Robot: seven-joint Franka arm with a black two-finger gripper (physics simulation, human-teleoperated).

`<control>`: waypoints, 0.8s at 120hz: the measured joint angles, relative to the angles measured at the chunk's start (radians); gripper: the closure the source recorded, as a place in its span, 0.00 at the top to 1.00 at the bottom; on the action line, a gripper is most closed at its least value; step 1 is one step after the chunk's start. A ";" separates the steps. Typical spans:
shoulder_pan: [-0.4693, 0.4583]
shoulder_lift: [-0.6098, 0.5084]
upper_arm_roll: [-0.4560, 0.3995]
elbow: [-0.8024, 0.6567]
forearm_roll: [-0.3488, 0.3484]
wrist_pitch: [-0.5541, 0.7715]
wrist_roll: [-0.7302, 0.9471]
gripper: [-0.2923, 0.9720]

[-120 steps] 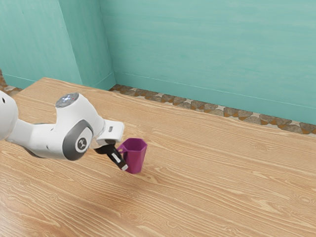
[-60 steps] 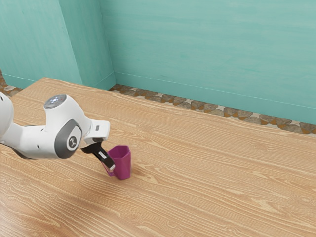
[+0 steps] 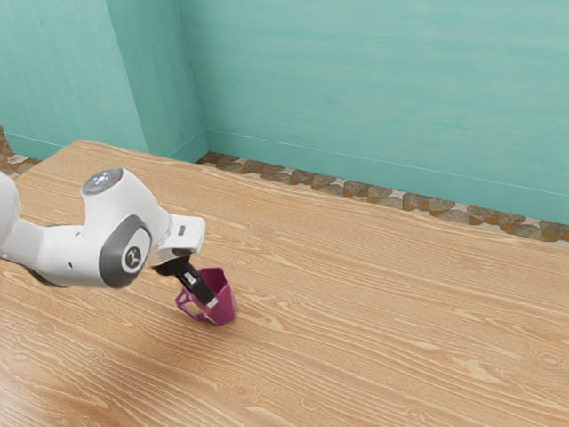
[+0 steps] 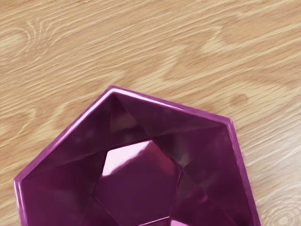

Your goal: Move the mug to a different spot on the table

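Observation:
The purple faceted mug (image 3: 216,300) sits low over the wooden table (image 3: 373,294) at the exterior view's left, tilted, with its handle (image 3: 186,308) toward the arm. My black gripper (image 3: 197,286) comes down from the white hand onto the mug's near wall. One finger (image 3: 194,280) lies against the outside of that wall, and the gripper is shut on the mug. In the wrist view the mug's open mouth (image 4: 141,174) lies right under my hand, and I look down onto its inner bottom.
Wooden tabletop stretches wide to the exterior view's right and front. A teal wall (image 3: 373,80) with a strip of stones (image 3: 382,196) at its foot runs along the table's far edge.
My hand carried the mug toward the exterior view's left and downward. In the last half second the mug turned so its handle shows, and it now tilts.

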State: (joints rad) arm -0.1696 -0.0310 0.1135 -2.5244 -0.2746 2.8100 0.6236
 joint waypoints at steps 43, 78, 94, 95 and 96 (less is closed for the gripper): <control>-0.026 -0.060 0.001 0.013 0.006 0.002 0.002 0.77; -0.025 -0.074 -0.003 0.056 0.051 0.006 0.001 0.77; -0.027 -0.074 -0.003 0.095 0.082 -0.008 -0.001 0.77; -0.027 -0.074 -0.003 0.102 0.087 -0.012 -0.002 0.77; -0.027 -0.074 -0.003 0.109 0.093 -0.016 -0.003 0.77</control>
State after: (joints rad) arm -0.1963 -0.1046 0.1105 -2.4150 -0.1817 2.7940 0.6208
